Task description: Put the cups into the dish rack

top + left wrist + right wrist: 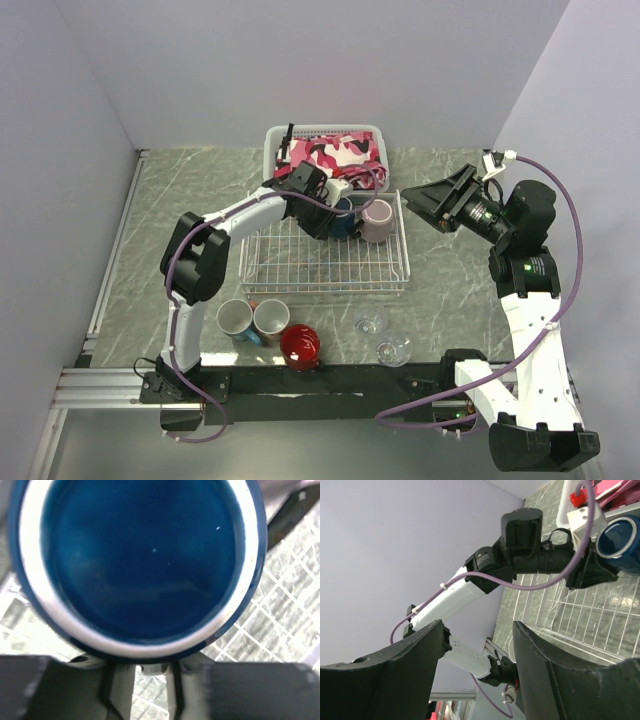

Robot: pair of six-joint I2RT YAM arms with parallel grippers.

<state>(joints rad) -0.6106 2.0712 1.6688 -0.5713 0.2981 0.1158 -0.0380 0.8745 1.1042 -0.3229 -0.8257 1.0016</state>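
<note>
The white wire dish rack lies mid-table. A navy mug stands upside down at its far side beside a mauve-pink mug. My left gripper is at the navy mug. In the left wrist view the navy mug fills the frame from above, and the left gripper has its jaws slightly apart around a small pale piece at the mug's wall, with a sliver of gap. Teal, terracotta and red mugs and two clear glasses sit in front of the rack. My right gripper hangs open and empty to the rack's right.
A white slotted basket with pink camouflage cloth stands just behind the rack. Purple walls close in the table at the back and both sides. The right wrist view looks across at the left arm, the rack and the navy mug.
</note>
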